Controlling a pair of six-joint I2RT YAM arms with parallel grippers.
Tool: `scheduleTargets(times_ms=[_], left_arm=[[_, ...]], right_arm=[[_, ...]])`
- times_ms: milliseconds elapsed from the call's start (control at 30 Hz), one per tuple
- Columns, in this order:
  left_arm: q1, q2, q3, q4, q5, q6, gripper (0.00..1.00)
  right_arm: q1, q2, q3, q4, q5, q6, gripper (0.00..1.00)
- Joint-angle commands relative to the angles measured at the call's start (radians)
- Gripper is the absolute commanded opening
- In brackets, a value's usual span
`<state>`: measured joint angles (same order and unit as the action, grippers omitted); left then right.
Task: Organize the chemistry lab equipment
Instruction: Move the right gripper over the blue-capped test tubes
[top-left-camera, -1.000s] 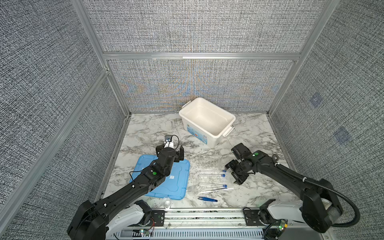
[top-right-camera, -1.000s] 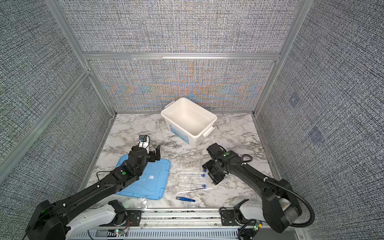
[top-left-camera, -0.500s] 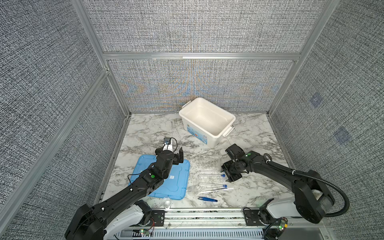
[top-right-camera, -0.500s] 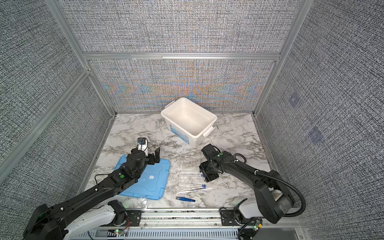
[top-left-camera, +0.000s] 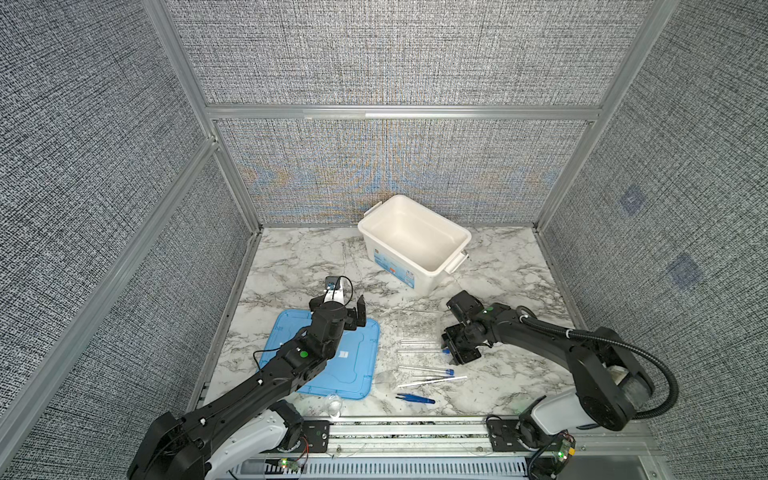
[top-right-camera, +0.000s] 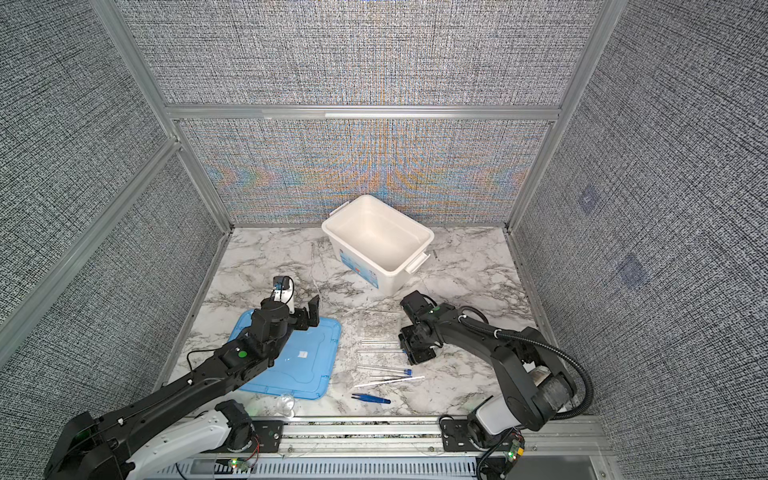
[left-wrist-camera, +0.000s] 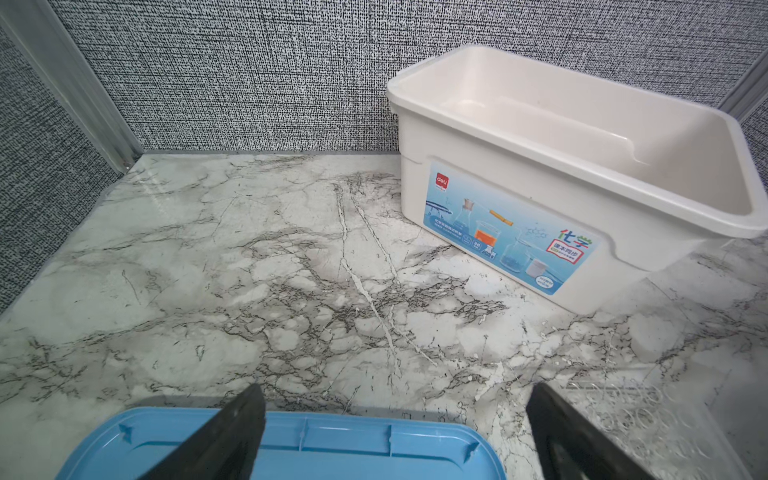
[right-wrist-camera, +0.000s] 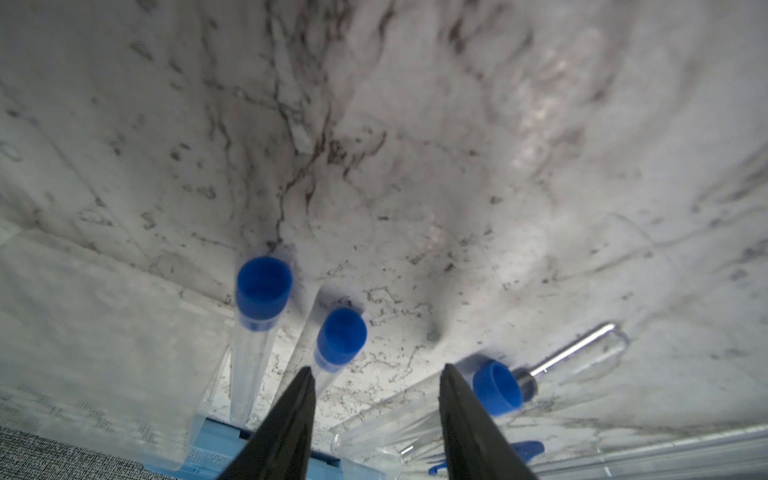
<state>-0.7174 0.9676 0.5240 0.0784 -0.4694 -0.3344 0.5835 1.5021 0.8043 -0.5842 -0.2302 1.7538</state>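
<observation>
Step in hand: picking a tube. Right gripper (right-wrist-camera: 376, 370) sits low over the three tubes (top-left-camera: 419, 351), which lie on the marble beside the rack (top-left-camera: 417, 328). Its jaws are part-open and hold nothing. The middle tube (right-wrist-camera: 340, 336) is just beside one finger (right-wrist-camera: 291, 415). Left gripper (left-wrist-camera: 395, 392) is wide and empty, over the lid (left-wrist-camera: 291, 449). Next: centre on one tube, clear its neighbours, pinch.

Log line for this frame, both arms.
left claw: open, over blue lid edge | right claw: open, low at capped tubes, none held | tub: empty
</observation>
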Motion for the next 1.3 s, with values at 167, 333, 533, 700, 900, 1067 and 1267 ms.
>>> scheduleTargets(times_ms=[167,333,533,700,900,1067,1267], left_arm=[[0.001,0.002,0.004,-0.034,-0.001,-0.020,0.99],[0.001,0.000,-0.002,-0.028,-0.006,-0.023,0.99],[0.001,0.006,0.006,-0.029,-0.005,-0.017,0.99],[0.001,0.022,0.005,-0.014,-0.001,-0.016,0.99],[0.001,0.043,-0.002,0.009,0.004,-0.016,0.99],[0.001,0.063,0.005,0.012,-0.001,-0.005,0.99],[0.001,0.055,-0.001,0.005,0.003,-0.019,0.99]], right_arm=[[-0.004,0.059,0.021,0.010,0.005,-0.001,0.46],[-0.007,0.091,0.024,0.018,-0.014,0.000,0.41],[-0.008,0.092,0.029,0.013,0.002,0.007,0.37],[-0.008,0.088,0.057,-0.036,0.048,-0.014,0.31],[-0.007,0.061,0.073,-0.070,0.118,-0.032,0.29],[-0.008,0.041,0.059,-0.072,0.140,-0.019,0.29],[-0.008,0.059,0.041,-0.043,0.086,-0.011,0.29]])
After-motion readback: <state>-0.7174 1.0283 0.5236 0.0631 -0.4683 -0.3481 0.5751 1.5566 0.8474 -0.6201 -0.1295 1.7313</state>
